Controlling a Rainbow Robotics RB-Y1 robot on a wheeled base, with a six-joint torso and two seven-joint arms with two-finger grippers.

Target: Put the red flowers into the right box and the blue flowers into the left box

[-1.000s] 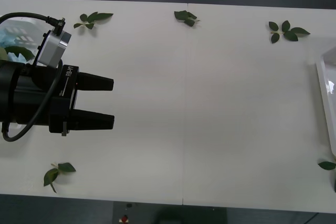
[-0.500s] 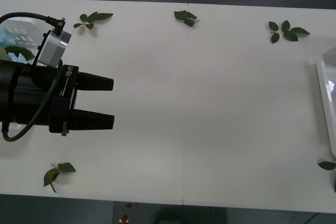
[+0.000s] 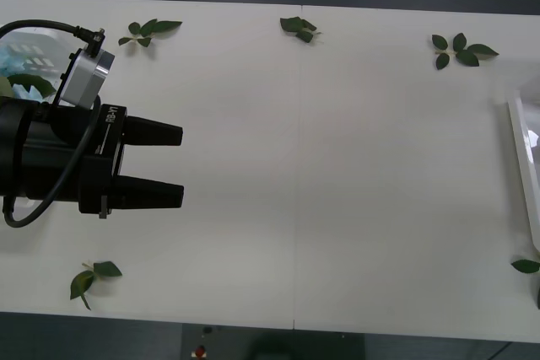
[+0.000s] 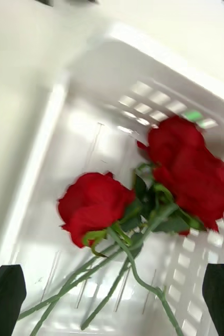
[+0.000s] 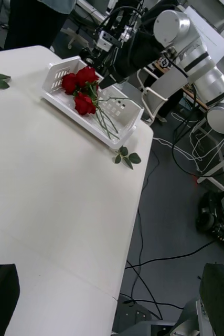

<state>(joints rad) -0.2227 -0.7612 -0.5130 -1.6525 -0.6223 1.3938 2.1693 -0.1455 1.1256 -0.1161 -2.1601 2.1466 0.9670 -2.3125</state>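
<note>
Three red flowers (image 4: 96, 202) lie in the right box (image 4: 38, 173), stems toward my right gripper (image 4: 112, 286), which hovers open and empty just above them. The left wrist view shows the same red flowers (image 5: 80, 89) in the right box (image 5: 56, 79) at the table's end, with the right gripper (image 5: 109, 80) over it. In the front view only the right box's rim (image 3: 519, 166) shows. My left gripper (image 3: 179, 164) hangs open and empty over the table's left side. Behind its arm, blue flowers (image 3: 13, 61) lie in the left box (image 3: 42, 40), mostly hidden.
Loose green leaf sprigs lie along the table's far edge (image 3: 150, 31) (image 3: 298, 28) (image 3: 460, 50), near the front left (image 3: 93, 278) and front right (image 3: 525, 265). The broad white tabletop (image 3: 337, 174) lies between the boxes. Cables and equipment stand on the floor beyond the table's end.
The left arm has stayed put. The right box's rim at the front view's right edge has shifted very slightly.
</note>
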